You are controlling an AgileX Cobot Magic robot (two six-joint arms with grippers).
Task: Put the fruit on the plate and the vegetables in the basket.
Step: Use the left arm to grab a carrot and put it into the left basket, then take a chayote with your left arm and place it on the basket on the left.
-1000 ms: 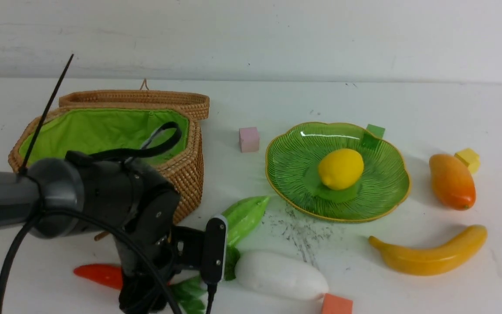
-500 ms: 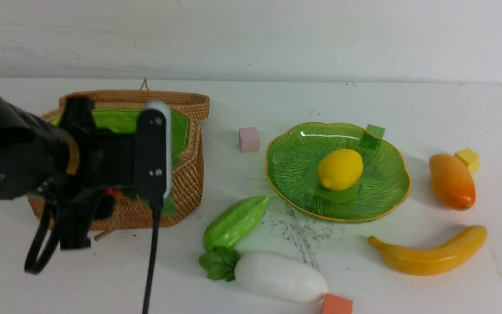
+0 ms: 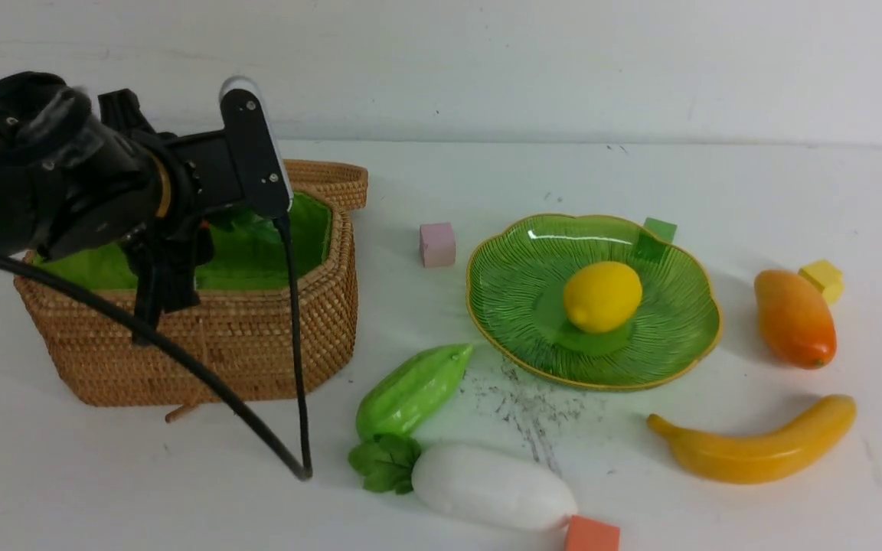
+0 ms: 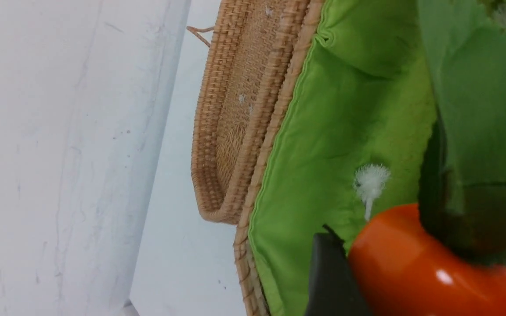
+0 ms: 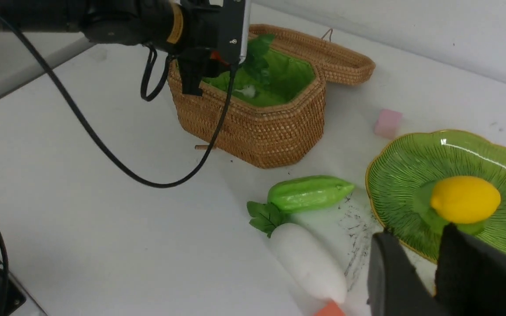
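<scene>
The left arm is raised above the basket, with its wrist bent so that the left pincer is pointed down into the open top. The carrot is clamped in that pincer and is held over the green lining, its leaves spread beside the fingers; whether it is touching the lining cannot be told. The lid is laid back behind the basket. A black cable is draped from the wrist down across the basket's front wall to the counter.

The right pincer is seen only from its own wrist, high above the counter, its fingers narrowly parted with nothing between them.

The lemon is seated in the middle of the plate. The gourd and the radish are laid on the counter between basket and plate, the radish leaves touching the gourd's end. The mango and the banana are placed to the right of the plate. A pink cube, a green cube, a yellow cube and an orange cube are scattered among them.
</scene>
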